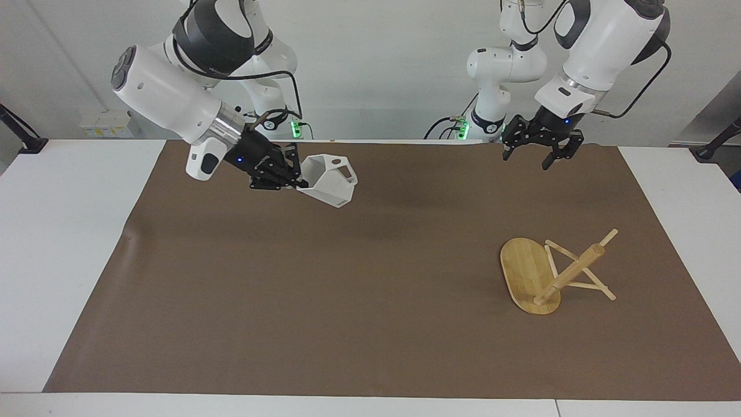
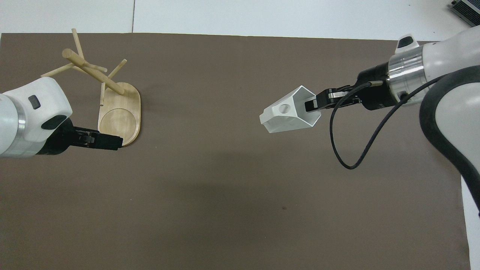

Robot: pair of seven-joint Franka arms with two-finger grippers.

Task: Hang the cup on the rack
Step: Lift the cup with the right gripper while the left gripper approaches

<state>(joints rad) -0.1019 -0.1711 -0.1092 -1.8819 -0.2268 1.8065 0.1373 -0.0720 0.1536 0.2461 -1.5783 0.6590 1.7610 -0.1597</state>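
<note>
The white faceted cup [image 1: 330, 179] hangs tilted in the air over the brown mat, held by its rim. My right gripper [image 1: 298, 176] is shut on it; the handle with its round hole points away from the gripper. The cup [image 2: 287, 114] and right gripper [image 2: 311, 105] also show in the overhead view. The bamboo rack [image 1: 570, 272] stands on its oval base [image 1: 524, 272] toward the left arm's end of the table, with no cup on its pegs. My left gripper [image 1: 541, 153] is open and empty, raised over the mat on the robots' side of the rack [image 2: 93, 73].
The brown mat [image 1: 370, 301] covers most of the white table [image 1: 63, 243]. In the overhead view the left gripper [image 2: 112, 141] overlaps the end of the rack's base [image 2: 120, 120] nearest the robots. A black cable loops from the right wrist.
</note>
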